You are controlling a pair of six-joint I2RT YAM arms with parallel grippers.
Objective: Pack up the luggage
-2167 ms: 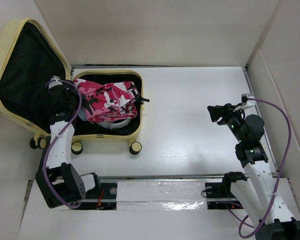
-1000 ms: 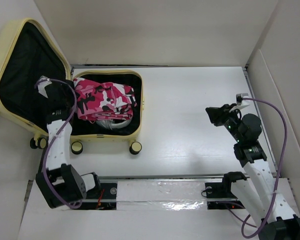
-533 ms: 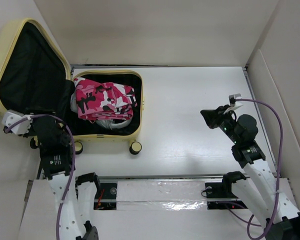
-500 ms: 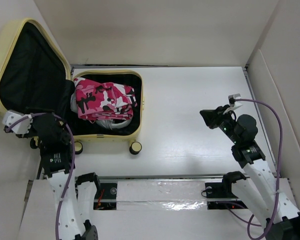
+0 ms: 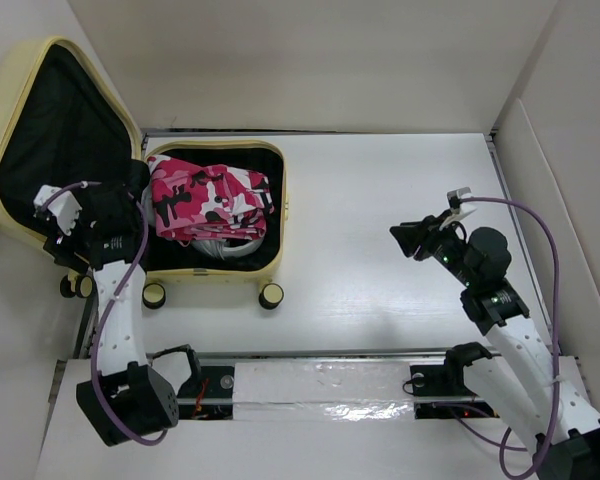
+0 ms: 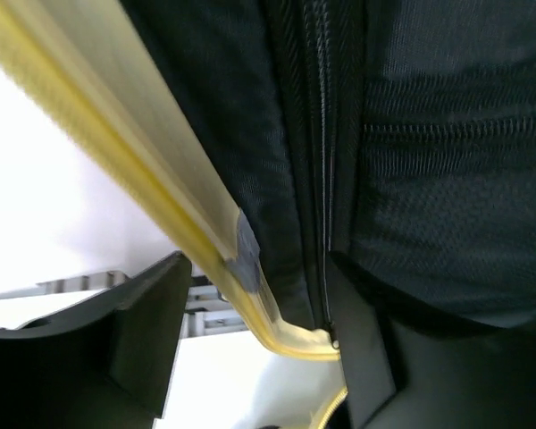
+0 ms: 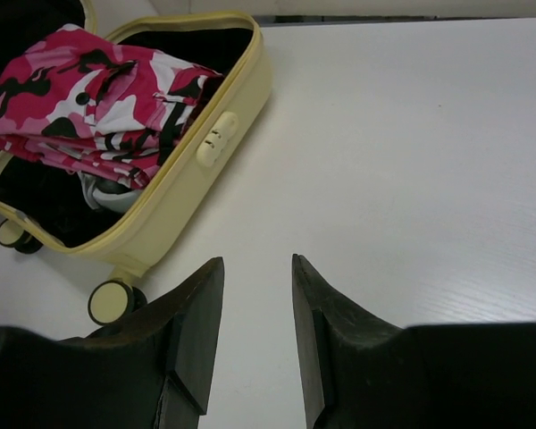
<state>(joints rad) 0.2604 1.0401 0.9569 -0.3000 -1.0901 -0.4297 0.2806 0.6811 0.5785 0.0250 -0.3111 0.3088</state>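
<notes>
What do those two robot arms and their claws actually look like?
The left arm and right arm have white tubular links with black joints. A purple cable loops along each. The left claw and right claw each have two flat, dark, matte fingers.

I see the luggage (image 5: 220, 273) pale yellow outside with black lining, its wheels (image 5: 271, 295) cream and black, a folded garment (image 5: 210, 200) in pink, white and black camouflage, grey cloth (image 5: 220, 246) beneath, white table (image 5: 380, 200), purple cables (image 5: 505, 201).
</notes>
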